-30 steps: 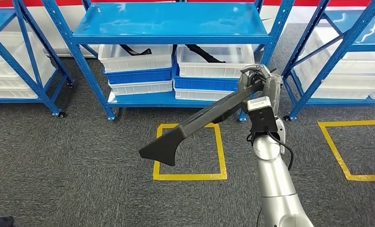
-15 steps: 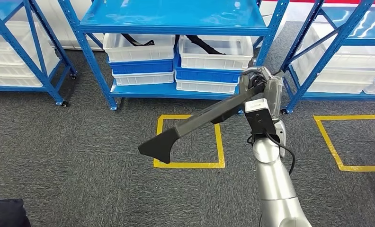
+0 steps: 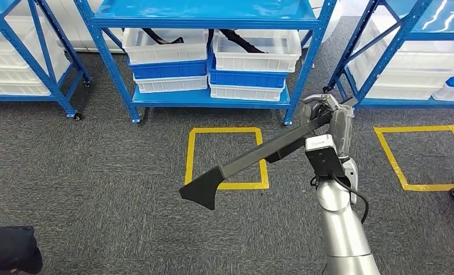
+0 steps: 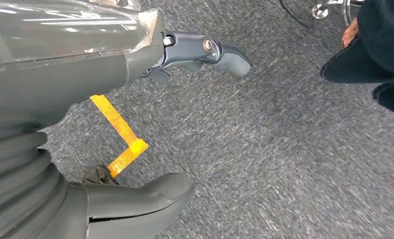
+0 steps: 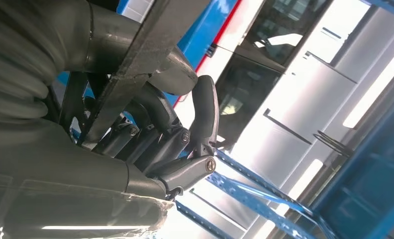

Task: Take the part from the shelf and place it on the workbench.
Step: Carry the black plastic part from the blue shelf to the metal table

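Note:
My right hand (image 3: 323, 114) grips one end of a long black part (image 3: 253, 157), which slants down to the left and ends in a flared foot above the grey carpet. In the right wrist view the fingers (image 5: 185, 149) wrap around the dark bar (image 5: 145, 50). My left hand (image 4: 150, 114) hangs over the carpet with thumb and fingers apart and nothing in it. The blue shelf (image 3: 213, 97) stands beyond the part, holding white and blue bins.
A yellow taped square (image 3: 224, 157) marks the floor under the part, another (image 3: 425, 154) lies to the right. More blue racks (image 3: 30, 69) with white bins flank the shelf. A person's dark clothing (image 4: 379, 45) is near my left hand.
The whole picture has shifted: the shelf sits farther away and higher, so the camera has backed off. My right hand still holds the part in the same pose.

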Motion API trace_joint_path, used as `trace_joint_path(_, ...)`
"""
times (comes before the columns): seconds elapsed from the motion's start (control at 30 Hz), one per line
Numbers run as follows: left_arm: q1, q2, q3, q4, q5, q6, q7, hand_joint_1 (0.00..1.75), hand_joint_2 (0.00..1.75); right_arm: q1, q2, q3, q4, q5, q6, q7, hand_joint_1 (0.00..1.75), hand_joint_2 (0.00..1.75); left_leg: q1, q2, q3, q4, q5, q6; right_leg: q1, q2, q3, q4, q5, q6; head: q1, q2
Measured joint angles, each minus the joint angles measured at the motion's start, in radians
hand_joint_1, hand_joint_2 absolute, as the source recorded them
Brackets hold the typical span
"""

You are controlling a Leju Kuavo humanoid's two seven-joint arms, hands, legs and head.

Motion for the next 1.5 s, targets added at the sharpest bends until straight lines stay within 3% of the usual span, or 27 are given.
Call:
trace_joint_path(0.07,0.002,0.0,0.0,0.0,0.0,0.0,-0.002,0.0,1.75,0.004,-0.001,0.0,-0.003,0.002,0.004,0.0,1.75,1.75,0.001,0.0,-0.005,-0.005,0.016,-0.009,-0.001,0.0,-0.006,-0.011,0.006,-0.013,0.0,0.0)
trace_joint_path(0.1,0.003,0.001,0.0,0.0,0.0,-0.001,-0.002,0.0,1.75,0.005,-0.001,0.0,-0.003,0.003,0.006,0.0,1.75,1.75,0.002,-0.001,-0.011,0.003,0.003,-0.015,-0.005,0.0,-0.014,-0.01,0.015,-0.023,0.0,0.0)
trace_joint_path(0.17,0.004,0.002,0.0,0.0,0.001,-0.001,-0.002,0.0,1.75,0.004,0.0,0.0,-0.004,0.006,0.009,0.001,1.75,1.75,0.006,-0.004,-0.034,0.074,-0.081,-0.025,-0.011,-0.002,-0.031,-0.01,0.038,-0.046,-0.001,0.0)
trace_joint_path(0.23,0.004,0.003,0.001,0.0,0.002,-0.001,-0.003,0.0,1.75,0.004,0.0,0.0,-0.006,0.007,0.011,0.001,1.75,1.75,0.007,-0.005,-0.06,0.208,-0.181,-0.033,-0.005,-0.003,-0.055,-0.008,0.06,-0.057,-0.002,0.0)
trace_joint_path(0.27,0.004,0.004,0.001,0.0,0.002,-0.002,-0.003,0.0,1.75,0.004,0.0,0.0,-0.006,0.007,0.012,0.001,1.75,1.75,0.007,-0.005,-0.066,0.265,-0.201,-0.034,-0.003,-0.003,-0.068,-0.006,0.07,-0.058,-0.002,0.0)
trace_joint_path(0.33,0.004,0.004,0.001,0.0,0.002,-0.002,-0.003,0.0,1.75,0.004,0.0,0.0,-0.006,0.007,0.013,0.002,1.75,1.75,0.008,-0.005,-0.038,0.294,-0.178,-0.033,0.001,-0.004,-0.097,0.0,0.088,-0.057,-0.002,0.0)
trace_joint_path(0.4,0.002,0.004,0.001,0.0,0.004,-0.002,-0.004,0.0,1.75,0.002,0.001,0.0,-0.007,0.007,0.014,0.002,1.75,1.75,0.007,-0.006,0.054,0.19,-0.142,-0.025,0.004,-0.003,-0.124,0.009,0.103,-0.052,-0.002,0.0)
trace_joint_path(0.47,0.0,0.004,0.001,-0.001,0.008,-0.002,-0.006,0.0,1.75,-0.007,0.001,-0.001,-0.007,0.008,0.018,0.003,1.75,1.75,0.003,-0.009,0.147,0.054,-0.152,-0.015,0.007,-0.003,-0.142,0.017,0.117,-0.042,-0.001,0.0)
trace_joint_path(0.5,-0.002,0.004,0.001,-0.001,0.01,-0.001,-0.008,0.0,1.75,-0.013,0.002,-0.001,-0.006,0.008,0.02,0.004,1.75,1.75,-0.001,-0.01,0.169,0.015,-0.164,-0.011,0.007,-0.004,-0.149,0.018,0.124,-0.035,0.0,0.0)
trace_joint_path(0.6,-0.002,0.004,0.001,-0.002,0.016,0.0,-0.01,0.0,1.75,-0.031,0.002,-0.001,0.003,0.008,0.026,0.005,1.75,1.75,-0.005,-0.007,0.164,-0.016,-0.15,0.009,0.004,-0.005,-0.168,0.023,0.136,-0.019,0.001,0.0)
trace_joint_path(0.67,-0.001,0.005,0.001,-0.003,0.019,0.001,-0.008,0.0,1.75,-0.042,-0.001,0.0,0.019,0.007,0.03,0.004,1.75,1.75,0.001,-0.003,0.149,-0.026,-0.127,0.023,0.002,-0.003,-0.197,0.079,0.092,-0.021,0.004,0.0)
trace_joint_path(0.73,0.0,0.005,0.002,-0.005,0.02,0.0,-0.007,0.0,1.75,-0.052,-0.003,0.001,0.036,0.005,0.031,0.002,1.75,1.75,0.0,-0.002,0.126,-0.026,-0.107,0.027,-0.003,-0.002,-0.239,0.204,0.018,-0.025,0.007,0.0)
trace_joint_path(0.77,0.0,0.005,0.002,-0.005,0.021,0.0,-0.007,0.0,1.75,-0.053,-0.003,0.001,0.042,0.003,0.031,0.001,1.75,1.75,0.001,-0.002,0.113,-0.025,-0.098,0.026,-0.006,-0.002,-0.253,0.264,-0.004,-0.022,0.007,0.0)
trace_joint_path(0.8,0.001,0.004,0.003,-0.005,0.021,-0.001,-0.007,0.0,1.75,-0.053,-0.004,0.0,0.046,0.002,0.031,0.001,1.75,1.75,0.001,-0.002,0.101,-0.024,-0.089,0.024,-0.01,-0.002,-0.256,0.3,-0.008,-0.014,0.007,0.0)
trace_joint_path(0.83,0.002,0.004,0.003,-0.005,0.021,-0.001,-0.007,0.0,1.75,-0.053,-0.005,0.0,0.05,0.002,0.031,0.0,1.75,1.75,0.002,-0.001,0.09,-0.024,-0.081,0.021,-0.013,-0.003,-0.241,0.3,0.005,-0.002,0.007,0.0)
trace_joint_path(0.9,0.003,0.004,0.004,-0.005,0.021,-0.001,-0.007,0.0,1.75,-0.053,-0.007,0.0,0.054,0.001,0.031,0.0,1.75,1.75,0.005,-0.002,0.072,-0.021,-0.066,0.012,-0.019,-0.003,-0.158,0.197,0.043,0.02,0.007,0.0)
trace_joint_path(0.93,0.003,0.004,0.005,-0.005,0.021,-0.001,-0.007,0.0,1.75,-0.054,-0.007,0.0,0.054,0.001,0.031,0.0,1.75,1.75,0.004,-0.001,0.065,-0.018,-0.061,0.006,-0.019,-0.003,-0.104,0.122,0.047,0.023,0.007,0.0)
trace_joint_path(1.0,0.003,0.005,0.005,-0.006,0.021,-0.002,-0.007,0.0,1.75,-0.056,-0.007,0.0,0.054,0.0,0.031,-0.001,1.75,1.75,0.002,-0.002,0.054,-0.013,-0.05,-0.007,-0.017,-0.001,-0.037,0.017,0.034,0.014,0.006,0.0)
trace_joint_path(1.1,0.005,0.005,0.005,-0.006,0.021,-0.003,-0.009,0.0,1.75,-0.05,-0.007,0.0,0.053,-0.001,0.03,-0.002,1.75,1.75,0.007,-0.002,0.043,-0.005,-0.046,-0.024,-0.016,0.002,-0.036,-0.004,0.033,-0.012,0.005,0.0)
trace_joint_path(1.13,0.005,0.005,0.005,-0.006,0.021,-0.003,-0.009,0.0,1.75,-0.048,-0.007,-0.001,0.053,-0.001,0.03,-0.002,1.75,1.75,0.01,-0.003,0.034,0.013,-0.064,-0.03,-0.017,0.002,-0.039,-0.004,0.039,-0.023,0.005,0.0)
trace_joint_path(1.2,0.006,0.005,0.005,-0.006,0.021,-0.003,-0.009,0.0,1.75,-0.046,-0.006,-0.002,0.051,-0.001,0.03,-0.002,1.75,1.75,0.012,-0.004,-0.005,0.112,-0.135,-0.037,-0.017,0.002,-0.049,-0.005,0.049,-0.041,0.004,0.0)
trace_joint_path(1.27,0.007,0.006,0.005,-0.006,0.02,-0.004,-0.01,0.0,1.75,-0.041,-0.006,-0.003,0.051,-0.001,0.03,-0.002,1.75,1.75,0.012,-0.005,-0.051,0.242,-0.199,-0.042,-0.012,0.001,-0.059,-0.004,0.057,-0.051,0.004,0.0)
trace_joint_path(1.3,0.007,0.006,0.005,-0.006,0.02,-0.004,-0.01,0.0,1.75,-0.037,-0.006,-0.003,0.051,0.0,0.03,-0.002,1.75,1.75,0.013,-0.005,-0.058,0.275,-0.207,-0.042,-0.009,0.001,-0.063,-0.004,0.06,-0.053,0.004,0.0)
trace_joint_path(1.33,0.008,0.006,0.005,-0.006,0.019,-0.005,-0.01,0.0,1.75,-0.034,-0.006,-0.003,0.051,0.0,0.029,-0.002,1.75,1.75,0.013,-0.005,-0.046,0.27,-0.196,-0.04,-0.007,0.0,-0.065,-0.004,0.062,-0.054,0.004,0.0)
trace_joint_path(1.37,0.008,0.006,0.005,-0.006,0.019,-0.005,-0.01,0.0,1.75,-0.031,-0.006,-0.003,0.05,0.0,0.029,-0.003,1.75,1.75,0.012,-0.005,-0.015,0.23,-0.173,-0.036,-0.005,0.001,-0.067,-0.004,0.063,-0.054,0.004,0.0)
trace_joint_path(1.43,0.008,0.008,0.005,-0.007,0.018,-0.006,-0.01,0.0,1.75,-0.029,-0.006,-0.003,0.048,0.001,0.027,-0.004,1.75,1.75,0.009,-0.008,0.074,0.094,-0.126,-0.021,0.0,0.001,-0.067,-0.003,0.065,-0.052,0.004,0.0)
trace_joint_path(1.5,0.008,0.011,0.005,-0.007,0.018,-0.007,-0.01,0.0,1.75,-0.029,-0.005,-0.004,0.044,0.001,0.024,-0.001,1.75,1.75,0.003,-0.009,0.124,0.009,-0.113,-0.01,0.004,-0.001,-0.07,-0.002,0.068,-0.047,0.004,0.0)
